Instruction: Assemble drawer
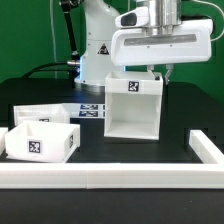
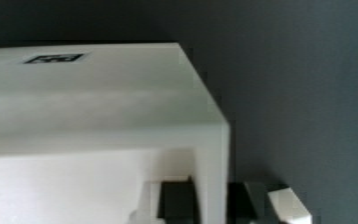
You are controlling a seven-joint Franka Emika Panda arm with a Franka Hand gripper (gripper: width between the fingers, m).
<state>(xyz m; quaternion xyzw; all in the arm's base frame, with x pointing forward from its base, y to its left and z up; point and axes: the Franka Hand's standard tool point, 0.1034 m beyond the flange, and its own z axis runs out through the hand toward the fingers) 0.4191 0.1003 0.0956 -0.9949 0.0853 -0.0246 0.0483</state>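
Drawer not yet together: three loose parts on the black table [image 1: 95, 142], counted as two trays and one housing. Starting at the exterior view's left: near tray [image 1: 38, 143], open side up, tag toward the camera, set well apart from the housing, probably to leave room for working on the housing first. Just behind it, far tray [image 1: 42, 113], partly hidden by the near one, likewise waiting its turn. Next, one marker board [image 1: 92, 108], flat on the table between trays and housing, there as a reference and no part of the furniture. Then the housing [image 1: 133, 112], upright at about the table's middle, tag high on the face toward the camera, stood that way, by judgement, so that trays can go in level. At its side wall on the exterior view's right, one gripper [image 1: 164, 72], hanging straight down. In the wrist view, housing top [image 2: 105, 95] filling most of the picture, with two fingers [image 2: 266, 200] either side of a wall edge, gripper [image 2: 222, 200] apparently straddling it and clamped on it. Three border rails counted, left rail, front rail [image 1: 100, 178] and right rail [image 1: 206, 150], hemming in the work area so parts stay put.
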